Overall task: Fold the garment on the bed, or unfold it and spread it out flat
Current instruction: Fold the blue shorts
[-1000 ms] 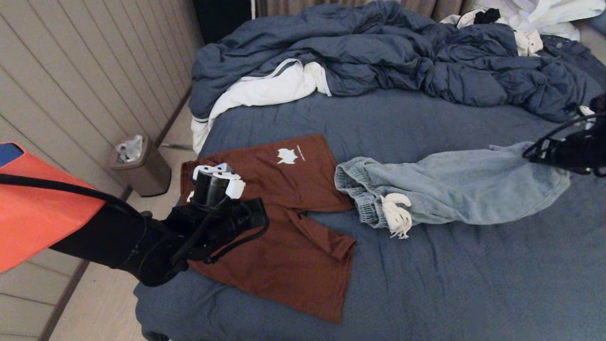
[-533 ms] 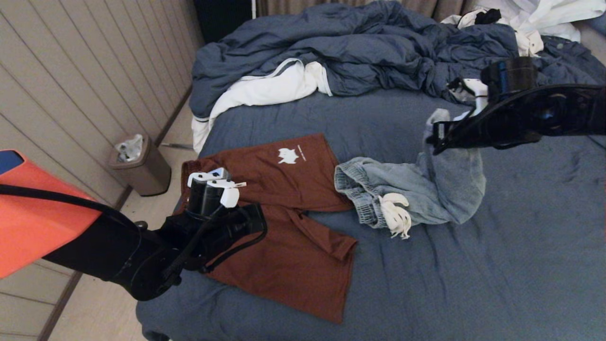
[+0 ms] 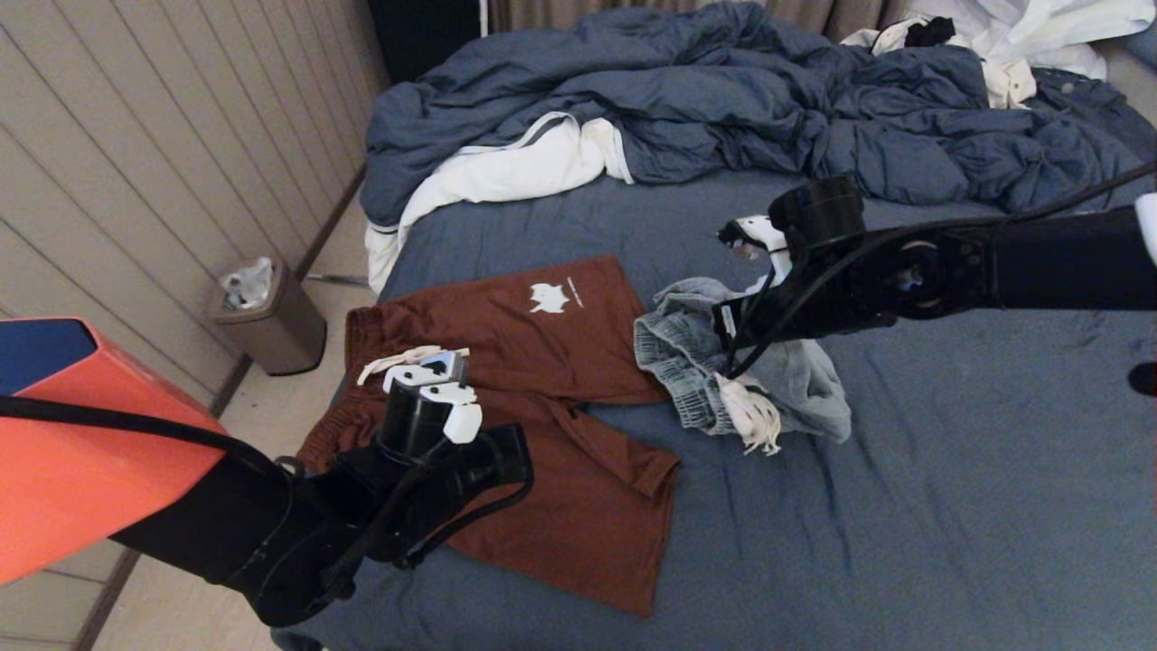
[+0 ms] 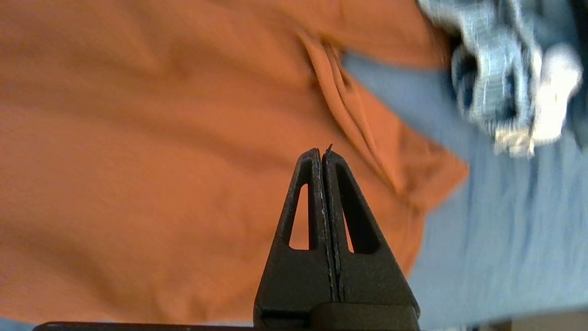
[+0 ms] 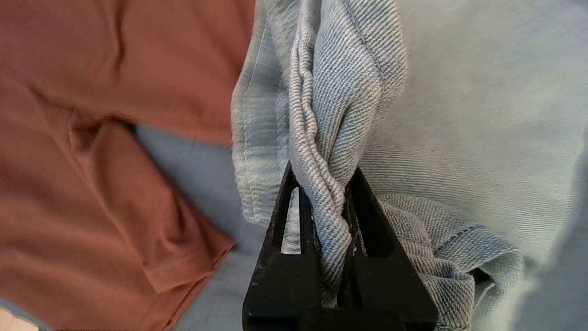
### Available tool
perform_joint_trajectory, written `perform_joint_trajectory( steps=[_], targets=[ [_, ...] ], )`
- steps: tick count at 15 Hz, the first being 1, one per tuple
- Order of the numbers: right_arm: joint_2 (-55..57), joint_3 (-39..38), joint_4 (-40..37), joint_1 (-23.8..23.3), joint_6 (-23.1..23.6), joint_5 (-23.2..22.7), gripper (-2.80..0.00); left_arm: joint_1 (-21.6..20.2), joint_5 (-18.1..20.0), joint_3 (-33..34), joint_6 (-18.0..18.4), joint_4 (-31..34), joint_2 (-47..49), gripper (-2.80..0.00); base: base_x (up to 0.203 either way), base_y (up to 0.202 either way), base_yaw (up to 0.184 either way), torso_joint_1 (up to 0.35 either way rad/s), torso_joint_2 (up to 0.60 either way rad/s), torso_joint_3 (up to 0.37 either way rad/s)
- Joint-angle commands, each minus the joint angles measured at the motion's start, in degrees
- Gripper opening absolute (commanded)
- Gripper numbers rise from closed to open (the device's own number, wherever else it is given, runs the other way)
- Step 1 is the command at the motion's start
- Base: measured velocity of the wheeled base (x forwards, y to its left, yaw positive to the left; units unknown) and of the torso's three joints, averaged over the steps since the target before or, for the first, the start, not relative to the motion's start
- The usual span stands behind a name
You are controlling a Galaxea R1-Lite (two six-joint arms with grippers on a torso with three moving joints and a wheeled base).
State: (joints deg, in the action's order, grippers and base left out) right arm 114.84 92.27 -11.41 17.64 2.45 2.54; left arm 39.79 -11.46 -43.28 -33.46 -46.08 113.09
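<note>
Light-blue denim shorts (image 3: 795, 384) lie bunched at mid-bed, waistband and white drawstring (image 3: 750, 411) facing left. My right gripper (image 3: 730, 327) hangs just above them, shut on a twisted fold of the denim (image 5: 321, 151), with the leg doubled back over the waistband. Rust-brown shorts (image 3: 551, 362) with a white logo lie flat to the left on the bed (image 3: 949, 506). Above their near-left part hovers my left gripper (image 4: 321, 154), shut with nothing between its fingers; in the head view the left gripper (image 3: 493, 457) sits by the bed's left edge.
A rumpled blue duvet (image 3: 723, 99) and white linens (image 3: 506, 172) fill the far side of the bed. An open bin (image 3: 267, 316) stands on the floor by the panelled wall at left. Bare sheet stretches across the near right.
My right gripper has carried the denim leg from the far right leftward over the waistband, folding the shorts into a heap. The left arm has drawn slightly nearer, uncovering the brown shorts' drawstring.
</note>
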Motion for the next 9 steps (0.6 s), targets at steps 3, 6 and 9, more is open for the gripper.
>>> perform_joint_trajectory(
  steps=[3,6,9],
  targets=[
    [2.2,-6.5,5.8,1.1,1.0,2.1,0.0,0.8,-0.1,0.6,-0.3,-0.4,0.9,-2.8,0.0,0.0,0.0,0.0,0.0,0.0],
    [1.8,-7.5,7.3,1.1,1.2,2.2,0.0,0.8,-0.1,0.6,-0.3,-0.4,0.9,-2.8,0.0,0.0,0.0,0.0,0.0,0.0],
    [0.0,-8.4,7.9,1.1,0.4,1.8,0.0,0.8,-0.1,0.7,-0.3,-0.4,0.9,-2.8,0.0,0.0,0.0,0.0,0.0,0.0]
  ],
)
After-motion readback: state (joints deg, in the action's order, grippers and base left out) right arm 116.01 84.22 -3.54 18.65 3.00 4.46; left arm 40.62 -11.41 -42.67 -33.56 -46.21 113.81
